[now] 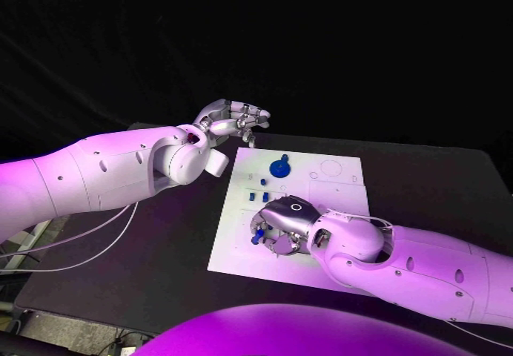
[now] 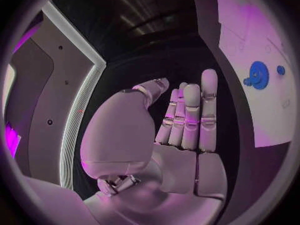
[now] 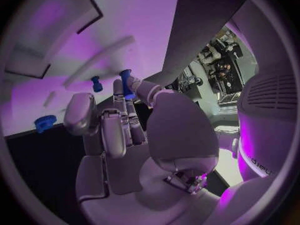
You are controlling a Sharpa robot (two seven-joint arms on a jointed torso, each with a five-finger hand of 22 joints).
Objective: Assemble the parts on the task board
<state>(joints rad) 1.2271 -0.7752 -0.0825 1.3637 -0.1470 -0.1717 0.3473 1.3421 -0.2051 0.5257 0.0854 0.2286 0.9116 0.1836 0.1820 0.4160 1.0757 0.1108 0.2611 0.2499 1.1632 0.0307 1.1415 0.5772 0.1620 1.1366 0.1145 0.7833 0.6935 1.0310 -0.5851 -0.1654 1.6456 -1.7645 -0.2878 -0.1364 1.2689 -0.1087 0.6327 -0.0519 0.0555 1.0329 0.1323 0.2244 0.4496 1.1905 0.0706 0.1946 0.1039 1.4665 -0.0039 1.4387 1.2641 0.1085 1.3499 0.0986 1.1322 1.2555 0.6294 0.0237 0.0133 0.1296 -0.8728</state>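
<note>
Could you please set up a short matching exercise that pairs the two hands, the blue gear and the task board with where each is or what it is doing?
Things:
1. left hand
2. right hand
3. blue gear
4. task board

States:
A. lies on the black table
B. lies on the board's far part
C. holds nothing, beyond the board's far left corner
D. holds a small blue part over the board

Pairs: 1-C, 2-D, 3-B, 4-A

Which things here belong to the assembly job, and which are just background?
Job:
- task board
- blue gear on the board
- small blue pegs on the board
- blue peg pinched in the right robot hand

Not in use:
- left robot hand, holding nothing, beyond the board's far left corner
- black table
</note>
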